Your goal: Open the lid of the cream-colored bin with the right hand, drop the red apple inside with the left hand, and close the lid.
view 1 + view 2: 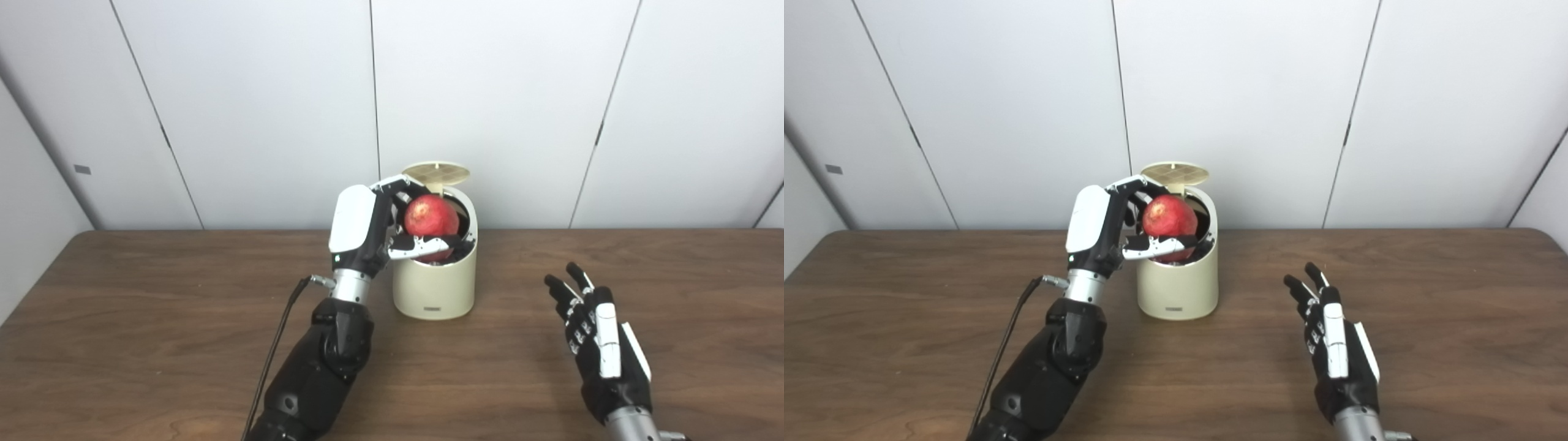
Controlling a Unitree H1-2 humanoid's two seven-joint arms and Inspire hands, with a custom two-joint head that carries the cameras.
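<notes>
Cream-colored bin (436, 288) upright on the wooden table (153, 318), lid (436, 173) tipped up at 12 o'clock. Left hand (373, 226) with fingers (422, 246) grasping the red apple (430, 218) over the bin's open mouth. Right hand (597, 343) at 4 o'clock of the bin, well apart, fingers released and spread, holding nothing.

Left hand (373, 226) raised, curled, right hand (597, 343) spread
</notes>
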